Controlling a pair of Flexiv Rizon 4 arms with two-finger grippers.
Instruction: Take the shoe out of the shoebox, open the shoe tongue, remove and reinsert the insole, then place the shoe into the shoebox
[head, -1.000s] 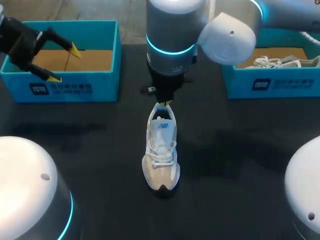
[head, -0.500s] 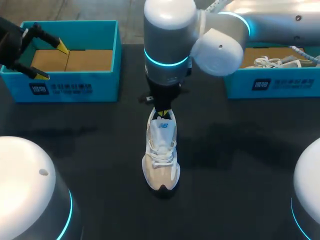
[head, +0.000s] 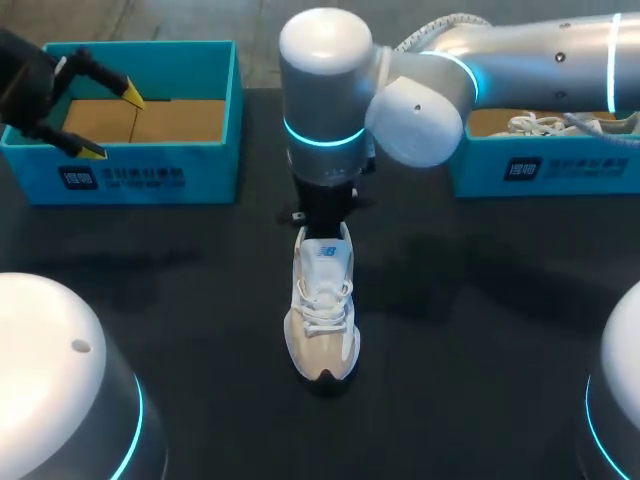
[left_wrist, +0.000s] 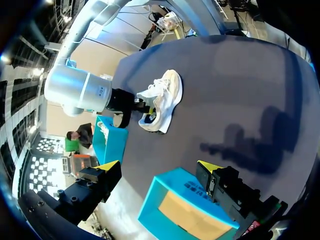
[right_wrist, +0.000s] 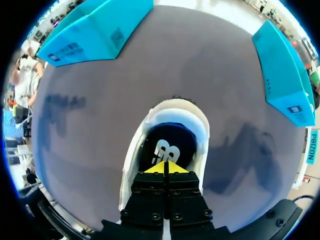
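White shoe (head: 322, 310) stands mid-table, already out of the shoebox (head: 150, 172). Right gripper (right_wrist: 164, 167) - its 2 tips pressed together, gripping nothing visible - hangs over the insole (right_wrist: 165, 145), seemingly still unremoved. Left gripper (head: 110, 123) gapes, empty.

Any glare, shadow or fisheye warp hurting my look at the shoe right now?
Right wrist view: fisheye curves the table, yet the right end effector and the insole read sharp. Head view: even light, no glare on the shoe, but the right arm hides its heel. Left wrist view: heavy warp, shoe small, arm shadow on the table.
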